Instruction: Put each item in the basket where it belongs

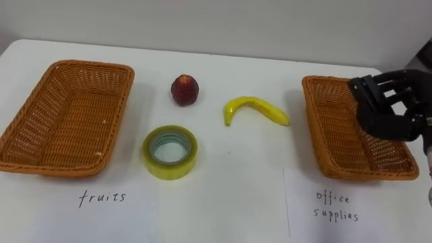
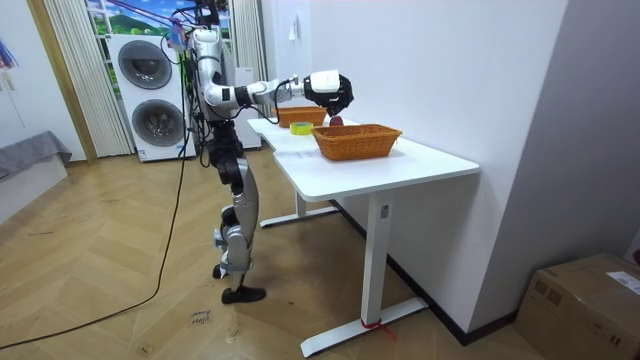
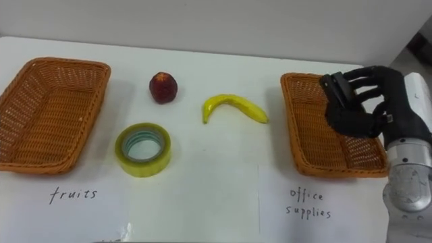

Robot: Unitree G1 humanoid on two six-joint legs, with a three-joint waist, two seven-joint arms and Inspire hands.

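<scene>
A red apple (image 1: 184, 90) and a yellow banana (image 1: 255, 109) lie in the middle of the white table, between two wicker baskets. A roll of yellowish tape (image 1: 170, 152) lies flat in front of the apple. The left basket (image 1: 40, 145), labelled fruits, holds nothing. My right hand (image 1: 390, 106) hovers over the right basket (image 1: 327, 135), labelled office supplies. Its fingers are mostly closed. In the room view I stand at the table's long side with that arm (image 2: 285, 92) stretched over the table.
Handwritten paper labels (image 1: 102, 198) lie along the table's near edge in front of each basket. A wall runs behind the table's far edge. In the room view, two stacked washing machines (image 2: 150, 90) stand behind me and a cardboard box (image 2: 585, 305) sits on the floor.
</scene>
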